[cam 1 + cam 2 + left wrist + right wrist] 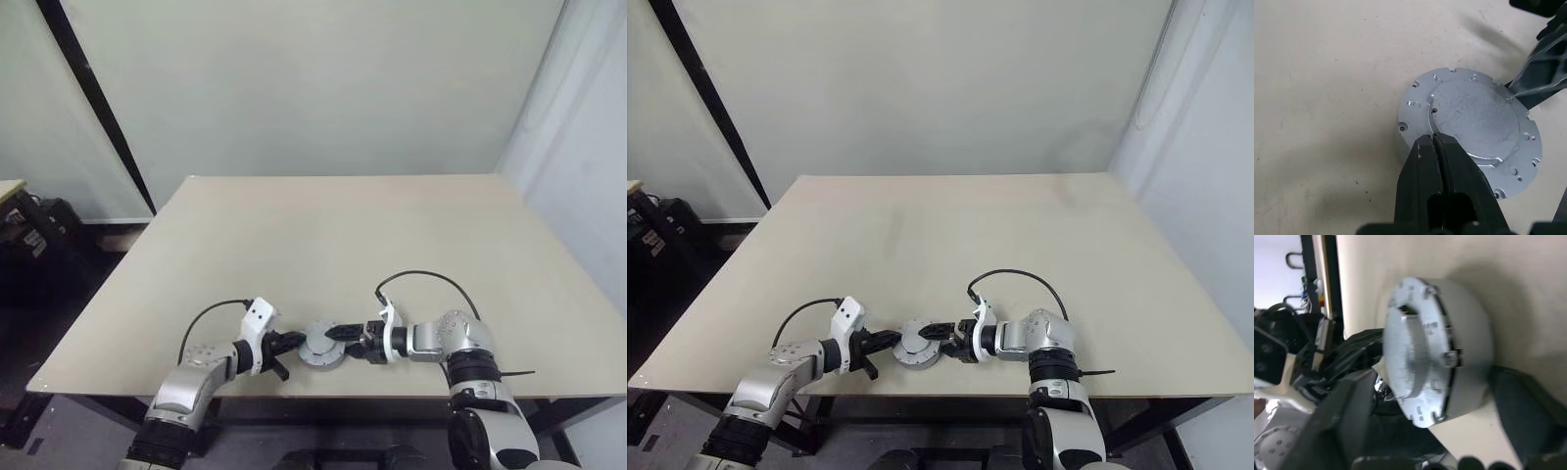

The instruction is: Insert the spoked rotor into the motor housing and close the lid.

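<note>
My left fingers point(1432, 147) are pressed shut, empty, their tips resting against the top of the lid point(1474, 120) near its raised centre plate. My right fingers point(353, 338) stand apart on either side of the motor housing point(1464, 352), one dark finger on each flank in the right wrist view; whether they are touching its wall I cannot tell.

The lid already sits on the housing, so the two read as one closed puck near the front edge of the desk point(333, 235), between my two hands. The spoked rotor I judge to be inside, under the lid, though I cannot confirm it.

I judge this puck to be machined metal: stiff, dense for its size, and not fragile. The smooth grey wall looks slippery, so a squeeze across the full width, on the cylinder wall below the lid's flange, seems the surest hold. The flange, with its ring of small holes and notches, is thin; pinching it alone could tip the lid.

The desk is a plain beige top, flat and matte, bare apart from the puck. Pale walls stand behind, a dark diagonal strip crosses on the left, and dark equipment sits beyond the left edge.
</note>
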Motion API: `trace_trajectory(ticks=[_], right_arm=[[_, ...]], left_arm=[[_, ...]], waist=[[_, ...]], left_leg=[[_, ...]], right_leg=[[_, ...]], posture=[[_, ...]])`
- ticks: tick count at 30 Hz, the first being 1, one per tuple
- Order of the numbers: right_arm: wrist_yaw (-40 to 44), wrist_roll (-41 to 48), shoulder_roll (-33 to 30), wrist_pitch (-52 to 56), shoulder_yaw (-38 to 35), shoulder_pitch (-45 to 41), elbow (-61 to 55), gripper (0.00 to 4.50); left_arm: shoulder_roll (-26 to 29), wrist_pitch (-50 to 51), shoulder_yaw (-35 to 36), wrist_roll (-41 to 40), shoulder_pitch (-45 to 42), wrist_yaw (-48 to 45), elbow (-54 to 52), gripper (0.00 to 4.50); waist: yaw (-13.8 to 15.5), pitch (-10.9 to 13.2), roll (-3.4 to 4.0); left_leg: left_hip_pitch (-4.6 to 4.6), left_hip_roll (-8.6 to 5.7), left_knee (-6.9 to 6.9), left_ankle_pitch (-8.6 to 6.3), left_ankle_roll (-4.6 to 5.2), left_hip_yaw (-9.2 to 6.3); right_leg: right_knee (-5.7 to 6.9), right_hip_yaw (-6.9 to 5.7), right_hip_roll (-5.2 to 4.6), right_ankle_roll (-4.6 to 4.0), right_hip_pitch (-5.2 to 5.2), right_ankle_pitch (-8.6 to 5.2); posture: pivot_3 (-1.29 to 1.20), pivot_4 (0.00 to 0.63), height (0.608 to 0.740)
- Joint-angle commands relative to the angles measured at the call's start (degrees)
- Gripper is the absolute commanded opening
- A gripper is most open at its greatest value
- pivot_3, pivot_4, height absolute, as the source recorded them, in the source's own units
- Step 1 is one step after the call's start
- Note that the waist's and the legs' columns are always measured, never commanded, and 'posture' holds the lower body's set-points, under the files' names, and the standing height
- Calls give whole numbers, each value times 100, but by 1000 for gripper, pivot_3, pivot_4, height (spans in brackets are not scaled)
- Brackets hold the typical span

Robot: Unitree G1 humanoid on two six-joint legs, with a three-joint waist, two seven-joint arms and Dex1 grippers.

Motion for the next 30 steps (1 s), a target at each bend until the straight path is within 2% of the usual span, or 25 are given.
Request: trace_trajectory(ticks=[1, 3, 6, 8, 12, 15, 18, 20, 23, 26, 27, 30], right_arm=[[-56, 296, 125, -22, -186, -122, -12, 2905], [-98, 313, 143, -3, -226, -105, -9, 2201], [-155, 366, 168, 31, -248, -38, -37, 1387], [-191, 399, 176, 47, -222, 11, -68, 1237], [-252, 434, 189, 51, -167, 80, -107, 1229], [-278, 456, 195, 40, -167, 93, -118, 1229], [-277, 499, 201, 44, -172, 110, -146, 1229], [-138, 598, 193, 53, -110, 164, -270, 1229], [-73, 760, 237, 127, -167, 182, -428, 1228], [-11, 974, 315, 206, -301, 180, -604, 1226], [-1, 1030, 342, 208, -345, 181, -639, 1225], [28, 1206, 448, 228, -474, 176, -754, 1224]], left_arm=[[-21, 72, -143, 75, 38, -3, -48, 0], [-22, 76, -139, 74, 32, 1, -46, 0], [-39, 101, -123, 52, 36, -6, -67, 0], [-60, 127, -98, 34, 32, -11, -78, 0], [-60, 298, -66, -17, -16, -49, -96, 0], [-76, 432, 78, -142, -66, -61, -107, 559], [-105, 684, 560, -495, -136, -63, -129, 1550], [-230, 1061, 1318, -1131, -246, -6, -99, 2159], [-303, 1409, 2042, -1726, -339, 120, -48, 3251], [-294, 1919, 2558, -2333, -318, 236, -114, 4285], [-293, 2049, 2618, -2456, -292, 262, -166, 4500], [-294, 2345, 2737, -2690, -206, 386, -259, 4500]], waist=[[0, 0, 0], [-6, -1, 1], [-12, -1, 3], [-14, -2, 4], [-29, -2, 5], [-37, -2, 5], [-42, -2, 4], [-45, -2, 3], [-114, -3, -3], [-181, 0, -3], [-198, 0, -3], [-201, 3, -6]], left_leg=[[-1, 0, 0, 0, 0, 0], [-6, 0, 0, 0, 0, 0], [-4, 4, -2, 0, 0, 1], [-1, 6, -3, 0, 0, 1], [-1, 5, -3, 0, 0, 2], [-1, 6, -3, 0, 0, 2], [-7, 5, -3, -1, 0, 2], [-20, 6, -4, 0, 2, 2], [-81, 10, 2, 4, 5, -2], [-83, 15, -2, 3, 6, -1], [-83, 16, -5, 3, 6, -1], [-87, 13, -6, 2, 6, 0]], right_leg=[[0, 0, 0, 0, 0, 0], [0, 0, 0, 0, -1, 0], [0, -1, 2, 0, -5, 0], [1, -1, 3, 0, -4, 0], [0, 0, 3, 0, -4, 0], [0, -1, 3, 0, -4, 0], [0, 0, 3, 0, -9, 0], [1, 0, 3, 0, -19, 1], [12, -1, 12, 11, -77, 10], [16, 0, 18, 11, -85, 12], [16, 1, 19, 11, -86, 12], [11, 1, 17, 11, -86, 12]], posture=[[0, 0, 740], [0, 0, 740], [0, 0, 740], [0, 0, 740], [0, 0, 740], [0, 0, 740], [0, 0, 740], [0, 0, 740], [0, 0, 740], [0, 0, 740], [0, 0, 740], [0, 0, 740]])
